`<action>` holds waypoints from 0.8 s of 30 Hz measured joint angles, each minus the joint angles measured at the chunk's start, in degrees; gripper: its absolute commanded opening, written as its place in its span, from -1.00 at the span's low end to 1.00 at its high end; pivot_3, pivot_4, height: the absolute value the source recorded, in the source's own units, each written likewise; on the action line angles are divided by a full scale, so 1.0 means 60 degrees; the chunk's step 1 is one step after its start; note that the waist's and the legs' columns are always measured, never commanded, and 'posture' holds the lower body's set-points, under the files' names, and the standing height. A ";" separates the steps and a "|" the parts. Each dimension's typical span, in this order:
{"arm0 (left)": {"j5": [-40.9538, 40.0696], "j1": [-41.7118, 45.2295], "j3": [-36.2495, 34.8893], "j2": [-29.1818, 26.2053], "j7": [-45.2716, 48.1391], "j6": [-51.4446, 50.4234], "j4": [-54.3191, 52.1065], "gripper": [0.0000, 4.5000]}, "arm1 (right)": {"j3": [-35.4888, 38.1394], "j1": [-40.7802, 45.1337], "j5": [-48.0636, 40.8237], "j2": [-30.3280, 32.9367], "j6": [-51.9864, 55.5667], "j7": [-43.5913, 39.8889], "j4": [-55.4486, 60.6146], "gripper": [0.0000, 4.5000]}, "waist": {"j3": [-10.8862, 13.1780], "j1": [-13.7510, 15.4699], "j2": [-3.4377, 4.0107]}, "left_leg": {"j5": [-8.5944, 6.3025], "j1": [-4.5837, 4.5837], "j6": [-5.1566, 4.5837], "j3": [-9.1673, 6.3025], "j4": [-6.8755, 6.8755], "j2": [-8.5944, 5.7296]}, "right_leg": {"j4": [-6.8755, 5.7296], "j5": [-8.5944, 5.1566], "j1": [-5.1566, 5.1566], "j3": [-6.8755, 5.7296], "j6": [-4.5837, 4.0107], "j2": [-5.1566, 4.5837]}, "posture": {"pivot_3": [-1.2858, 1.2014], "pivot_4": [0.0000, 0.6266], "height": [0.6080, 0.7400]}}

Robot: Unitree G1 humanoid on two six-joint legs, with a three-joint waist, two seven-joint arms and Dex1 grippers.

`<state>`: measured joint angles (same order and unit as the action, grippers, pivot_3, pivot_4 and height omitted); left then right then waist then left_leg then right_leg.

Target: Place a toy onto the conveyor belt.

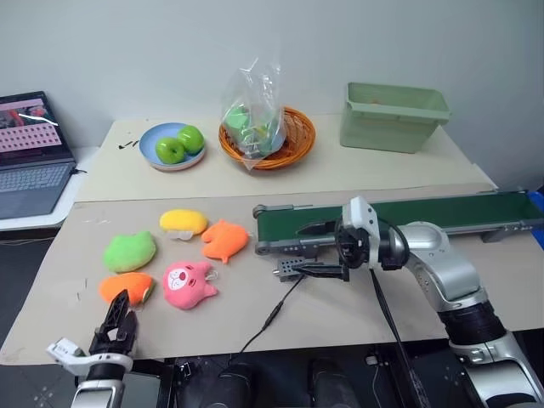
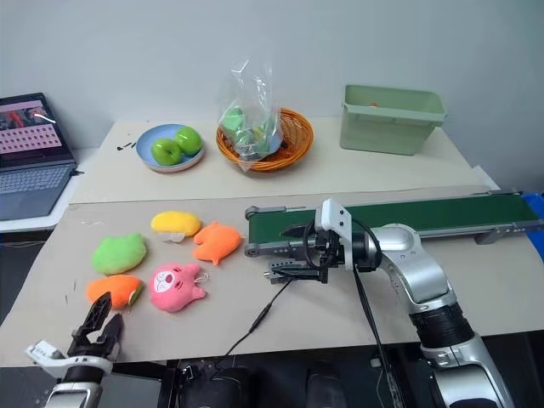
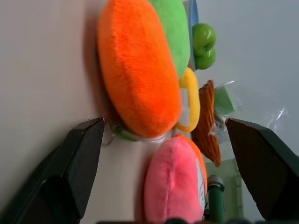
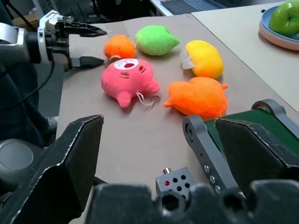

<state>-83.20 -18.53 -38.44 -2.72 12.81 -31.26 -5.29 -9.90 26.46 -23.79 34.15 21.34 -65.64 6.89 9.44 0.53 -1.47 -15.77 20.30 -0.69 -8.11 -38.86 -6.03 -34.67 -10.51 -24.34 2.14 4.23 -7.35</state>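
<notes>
The toy (image 1: 126, 287), an orange carrot plush with a green tuft, lies on the brown sheet at the near left. My left gripper (image 1: 119, 313) is open just in front of it, at the table's near edge, fingers pointing at it. In the left wrist view the toy (image 3: 140, 70) lies just beyond the spread fingertips, untouched. The dark green conveyor belt (image 1: 442, 212) runs along the right side. My right gripper (image 1: 308, 249) hangs open and empty at the belt's left end, pointing left.
A pink pig plush (image 1: 189, 285), orange fish plush (image 1: 225, 240), yellow plush (image 1: 183, 222) and green plush (image 1: 129, 252) surround the toy. The grey control box (image 1: 289, 269) and its cable lie mid-table. At the back are an apple plate (image 1: 172, 146), basket (image 1: 268, 136), green bin (image 1: 393, 115) and laptop (image 1: 30, 153).
</notes>
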 measured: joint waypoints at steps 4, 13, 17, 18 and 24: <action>0.0009 0.0210 0.0037 -0.0055 -0.0309 0.0029 0.0050 0.96 | 0.0087 0.0000 0.0006 0.0024 0.0000 0.0088 0.0000 1.00 | 0.0000 -0.0040 0.0000 | -0.0006 -0.0005 -0.0007 0.0020 0.0001 0.0003 | 0.0008 -0.0025 0.0001 0.0015 0.0043 0.0001 | 0.03 -0.52 1.00; -0.0207 0.0102 -0.0040 0.0270 -0.0647 0.0243 -0.0160 0.96 | 0.0089 0.0002 0.0202 0.0074 0.0000 0.0212 -0.0030 1.00 | 0.0000 -0.0061 0.0000 | -0.0007 -0.0011 -0.0005 0.0041 0.0003 0.0016 | 0.0008 -0.0027 0.0002 0.0026 0.0049 0.0009 | 0.03 -0.52 1.00; -0.0748 0.0199 -0.0252 0.0544 -0.0660 0.0437 0.0070 0.96 | 0.0088 0.0042 0.0290 0.0073 -0.0001 0.0240 -0.0134 1.00 | -0.0002 -0.0087 0.0004 | -0.0007 -0.0015 -0.0005 0.0046 0.0011 0.0021 | 0.0015 -0.0027 0.0003 0.0030 0.0049 0.0014 | 0.03 -0.52 1.00; -0.0793 0.0229 -0.0276 0.0545 -0.0660 0.0437 0.0118 0.96 | 0.0088 0.0057 0.0315 0.0073 -0.0001 0.0248 -0.0150 1.00 | -0.0002 -0.0086 0.0006 | -0.0007 -0.0016 -0.0005 0.0046 0.0013 0.0023 | 0.0015 -0.0027 0.0003 0.0030 0.0049 0.0017 | 0.03 -0.52 1.00; -0.0788 0.0346 -0.0297 0.0509 -0.0632 0.0497 0.0343 0.73 | 0.0089 0.0134 0.0359 0.0056 -0.0002 0.0244 -0.0153 1.00 | -0.0022 -0.0090 0.0048 | -0.0009 -0.0027 -0.0001 0.0058 0.0015 0.0056 | 0.0015 -0.0024 0.0014 0.0030 0.0043 0.0047 | 0.03 -0.52 1.00</action>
<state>-87.93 -16.45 -40.22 0.34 9.02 -28.28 -3.23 -9.37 27.26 -21.64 34.49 21.33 -64.18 5.97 9.31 -0.01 -1.18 -15.82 20.14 -0.70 -7.77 -38.77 -5.70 -34.58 -10.65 -24.25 2.33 4.49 -7.07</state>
